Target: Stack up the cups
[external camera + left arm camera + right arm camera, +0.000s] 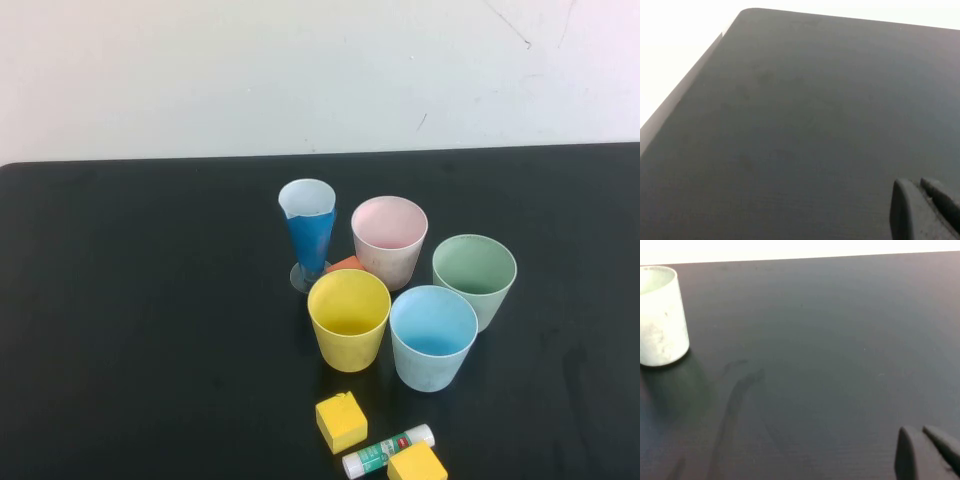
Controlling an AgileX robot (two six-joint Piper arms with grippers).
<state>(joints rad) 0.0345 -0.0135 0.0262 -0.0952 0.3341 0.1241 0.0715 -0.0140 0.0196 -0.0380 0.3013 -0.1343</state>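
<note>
Four cups stand upright and apart in a cluster at the table's middle in the high view: pink (389, 240) at the back, green (475, 279) to the right, yellow (349, 318) in front, light blue (433, 336) front right. No arm shows in the high view. My left gripper (915, 184) is shut and empty over bare table, with no cup in its view. My right gripper (917, 430) is shut and empty. One pale cup (660, 315) stands far from it in the right wrist view; I cannot tell which cup it is.
A tall narrow blue glass (308, 236) on a clear foot stands left of the pink cup, with a small orange block (345, 264) beside it. Two yellow cubes (341, 421) (416, 464) and a glue stick (388, 450) lie near the front edge. The black table (150, 320) ends at a white wall.
</note>
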